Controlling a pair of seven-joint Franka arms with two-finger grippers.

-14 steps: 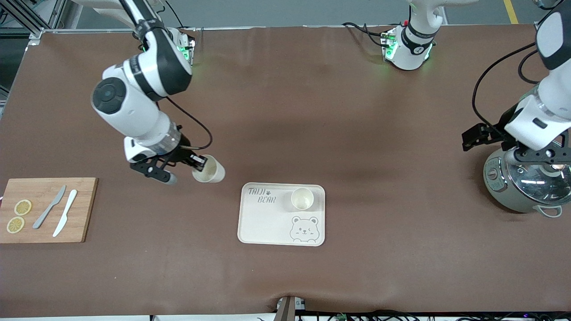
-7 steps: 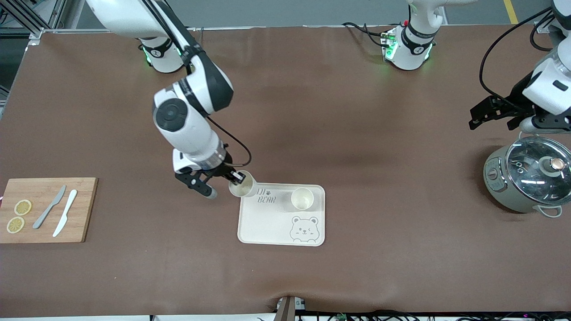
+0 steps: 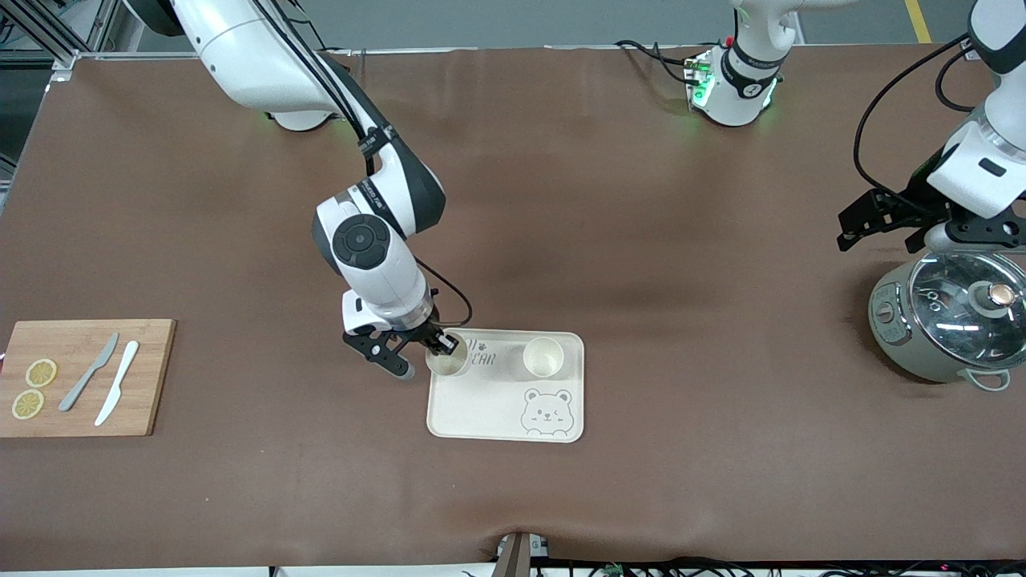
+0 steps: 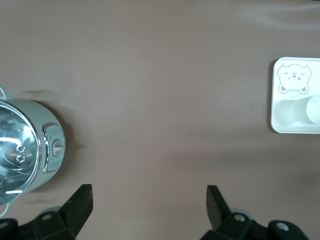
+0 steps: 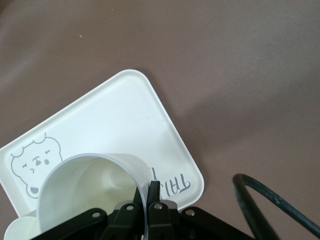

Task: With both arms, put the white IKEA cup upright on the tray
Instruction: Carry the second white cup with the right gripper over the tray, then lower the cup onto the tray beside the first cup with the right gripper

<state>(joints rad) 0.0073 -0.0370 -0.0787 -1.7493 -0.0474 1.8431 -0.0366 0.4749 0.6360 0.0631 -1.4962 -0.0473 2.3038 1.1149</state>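
A white cup (image 3: pixel 447 358) hangs upright, mouth up, over the corner of the cream bear tray (image 3: pixel 481 409) beside the lettering. My right gripper (image 3: pixel 443 344) is shut on its rim; the right wrist view shows one finger inside and one outside the cup (image 5: pixel 85 185), with the tray (image 5: pixel 115 115) just below. Whether the cup touches the tray I cannot tell. A second white cup (image 3: pixel 543 357) stands upright on the tray. My left gripper (image 3: pixel 870 224) hangs open and empty (image 4: pixel 148 192) above the table beside the pot.
A grey-green pot with a glass lid (image 3: pixel 950 320) stands at the left arm's end of the table. At the right arm's end a wooden cutting board (image 3: pixel 152 377) carries two lemon slices, a grey knife and a white knife.
My right arm has carried the cup from over the bare table to over the tray's corner. My left gripper has stayed clear of the pot lid.
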